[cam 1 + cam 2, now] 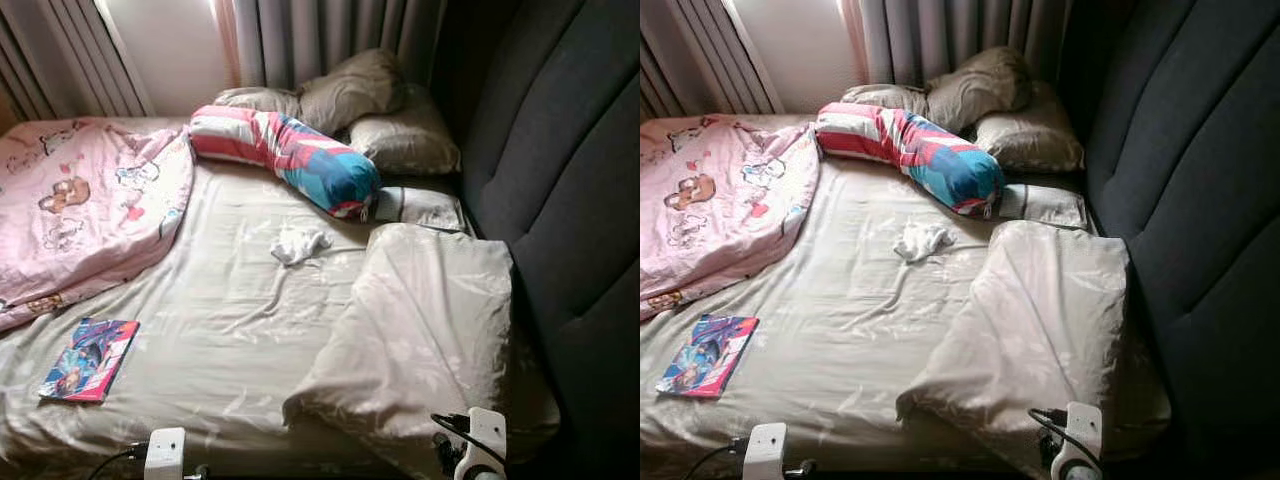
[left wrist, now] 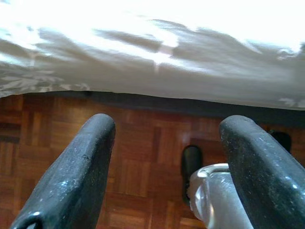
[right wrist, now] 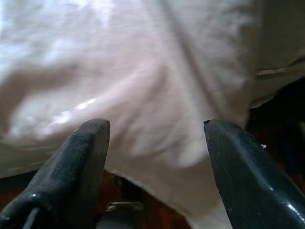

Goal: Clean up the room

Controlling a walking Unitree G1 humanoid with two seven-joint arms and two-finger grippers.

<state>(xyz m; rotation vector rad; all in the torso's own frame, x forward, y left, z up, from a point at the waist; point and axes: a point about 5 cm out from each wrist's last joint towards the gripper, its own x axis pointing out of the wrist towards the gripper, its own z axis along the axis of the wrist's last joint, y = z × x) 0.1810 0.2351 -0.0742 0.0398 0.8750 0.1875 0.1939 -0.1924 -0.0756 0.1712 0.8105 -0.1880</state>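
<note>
1. Stretched across the view: bed point(image 1: 230, 330) with a beige sheet, against a dark padded headboard point(image 1: 560, 180).
2. Bunched at the bed's left: pink cartoon blanket point(image 1: 80, 200).
3. Folded near the headboard: beige duvet point(image 1: 420, 320).
4. Lay diagonally by the pillows point(image 1: 380, 110): striped bolster point(image 1: 290, 155).
5. Rested flat near the front left corner: colourful book point(image 1: 90, 358).
6. Sat crumpled mid-sheet: white cloth point(image 1: 298, 244).
7. Hung spread open, empty, over the parquet floor point(image 2: 143, 152): left gripper point(image 2: 167, 171).
8. Held apart over the duvet's edge, grasping nothing: right gripper point(image 3: 157, 167).
</note>
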